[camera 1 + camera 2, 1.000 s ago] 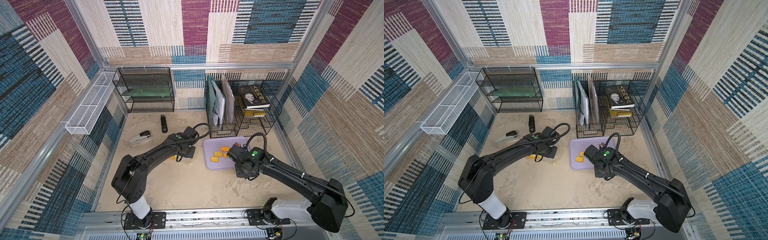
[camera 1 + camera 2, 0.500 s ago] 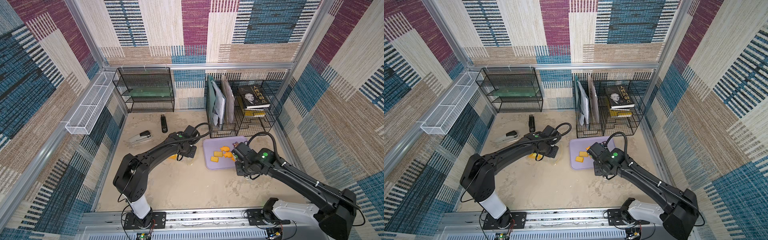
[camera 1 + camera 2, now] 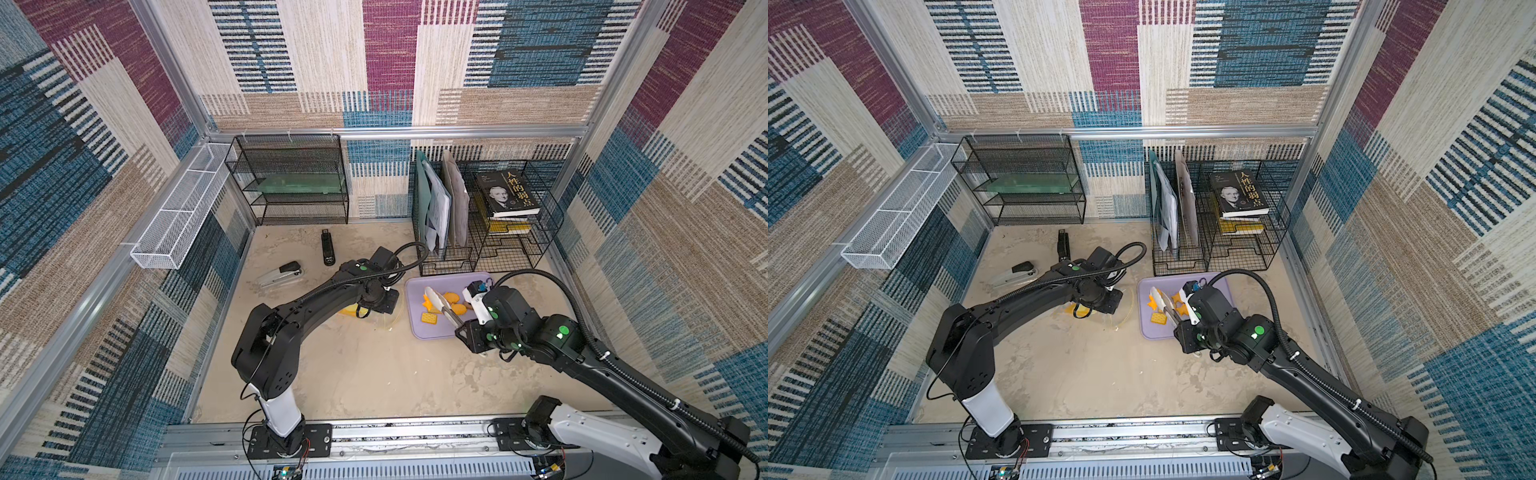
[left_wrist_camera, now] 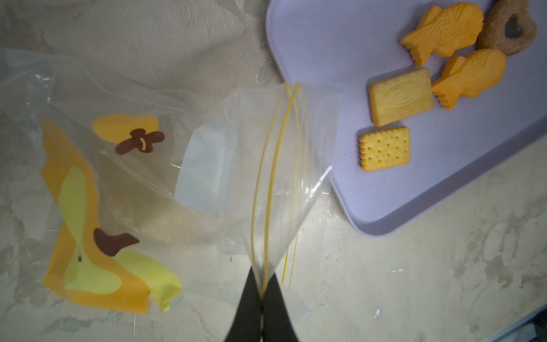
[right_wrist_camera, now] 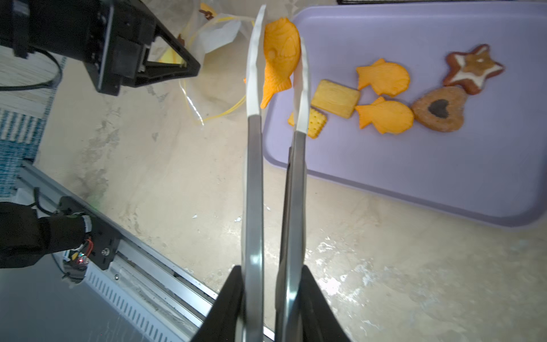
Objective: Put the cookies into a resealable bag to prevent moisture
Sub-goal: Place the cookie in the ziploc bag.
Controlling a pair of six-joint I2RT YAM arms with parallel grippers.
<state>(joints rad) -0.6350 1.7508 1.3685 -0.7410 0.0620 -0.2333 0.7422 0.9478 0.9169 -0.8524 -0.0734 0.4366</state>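
Note:
My left gripper is shut on the zip edge of the resealable bag, a clear pouch with yellow print, and holds its mouth up just left of the lilac tray. My right gripper is shut on the handles of metal tongs. The tongs pinch an orange fish cookie above the tray's edge nearest the bag. Several cookies lie on the tray: two fish, a rectangle, a dotted cracker, a brown star and a brown heart. In both top views the tongs reach over the tray.
A stapler and a black bar-shaped object lie at the back left. A black mesh shelf and a wire file rack with a book line the back wall. The rack stands close behind the tray.
My right gripper has risen and moved slightly left, and the tongs now show over the tray with the fish cookie in them. The left arm and bag have stayed put.

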